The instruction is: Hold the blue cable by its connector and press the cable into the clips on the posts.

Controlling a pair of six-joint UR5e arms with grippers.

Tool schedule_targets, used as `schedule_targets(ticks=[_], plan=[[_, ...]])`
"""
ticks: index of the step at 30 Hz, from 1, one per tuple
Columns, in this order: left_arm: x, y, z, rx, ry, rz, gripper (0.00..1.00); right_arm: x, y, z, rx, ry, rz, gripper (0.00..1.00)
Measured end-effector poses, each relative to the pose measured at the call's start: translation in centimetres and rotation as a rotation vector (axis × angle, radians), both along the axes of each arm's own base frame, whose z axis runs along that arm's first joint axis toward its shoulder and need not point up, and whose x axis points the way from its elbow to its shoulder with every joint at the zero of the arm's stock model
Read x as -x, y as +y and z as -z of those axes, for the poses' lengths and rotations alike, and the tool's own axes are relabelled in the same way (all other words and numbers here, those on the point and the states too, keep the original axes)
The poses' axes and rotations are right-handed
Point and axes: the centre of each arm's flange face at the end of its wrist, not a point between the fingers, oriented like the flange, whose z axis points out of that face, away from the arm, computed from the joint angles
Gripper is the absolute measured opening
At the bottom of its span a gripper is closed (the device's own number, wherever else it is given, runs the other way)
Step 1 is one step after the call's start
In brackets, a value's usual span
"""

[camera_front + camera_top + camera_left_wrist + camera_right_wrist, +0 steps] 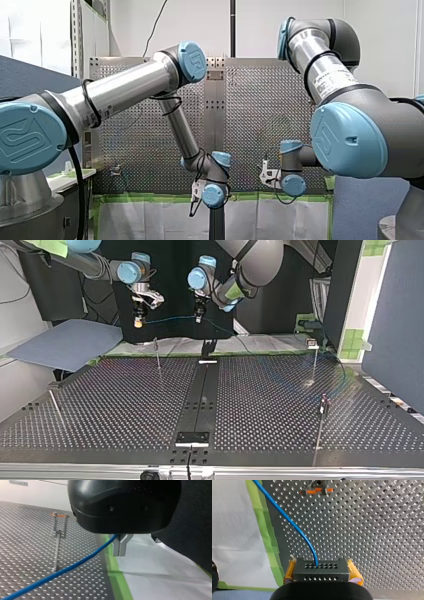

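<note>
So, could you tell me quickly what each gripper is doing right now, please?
My left gripper: shut on the blue cable.
My right gripper: shut on the black connector.

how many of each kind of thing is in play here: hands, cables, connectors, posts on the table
hands: 2, my left hand and my right hand
blue cable: 1
connector: 1
posts: 4, the one at the top view's left being faint
total: 8
</note>
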Motion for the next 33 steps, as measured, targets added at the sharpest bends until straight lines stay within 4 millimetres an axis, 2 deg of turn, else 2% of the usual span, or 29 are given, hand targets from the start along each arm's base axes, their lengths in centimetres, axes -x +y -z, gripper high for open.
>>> schedule_targets(ticks=[4,9,12,18,23,33], plan=[[-0.2,-0.3,0.6,0.005,0.0,-0.007,0.0,0.6,-0.8,1.2,0.008,0.01,0.011,0.0],[-0.7,-0.9,0.2,0.02,-0.016,-0.032,0.0,1.5,-1.4,3.1,-0.008,0.029,0.024,0.0],[-1.0,-1.3,-0.1,0.035,-0.029,-0.051,0.0,2.2,-2.3,3.6,-0.008,0.035,0.031,0.0],[-1.8,-2.3,-1.0,0.049,-0.049,-0.071,0.0,4.2,-4.4,3.6,-0.004,0.054,0.032,0.0],[-2.2,-3.0,-1.5,0.05,-0.055,-0.069,0.0,6.0,-6.9,3.1,0.019,0.05,0.028,0.0],[-2.5,-5.4,-2.9,0.062,-0.064,-0.041,0.0,6.0,-10.1,2.1,0.028,0.053,0.001,0.0]])
